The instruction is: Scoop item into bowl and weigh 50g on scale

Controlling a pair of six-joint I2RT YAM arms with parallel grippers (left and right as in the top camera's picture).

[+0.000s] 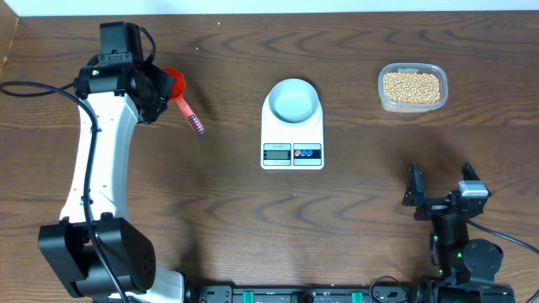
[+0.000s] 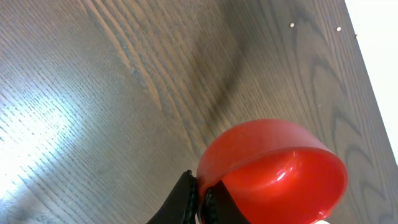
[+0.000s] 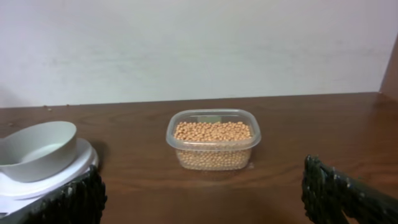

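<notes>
The left fingers (image 2: 184, 200) were pinched shut on the rim of the red scoop (image 2: 280, 168) over the wooden worktop (image 1: 219, 210). Well to their right, the pale bowl (image 1: 293, 99) sat on the white digital scale (image 1: 292, 143). The right fingers (image 3: 333, 193) stood spread wide and empty, with the clear tub (image 3: 214, 146) of soybeans (image 3: 214, 130) straight ahead between them and the bowl and scale ahead to their left.

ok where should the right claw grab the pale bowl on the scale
Pinch the right-hand rim of the small round pale blue-white bowl from above; it looks empty and open-topped on the flat white scale, so one finger should fit inside, and that side faces the open right claw.
</notes>
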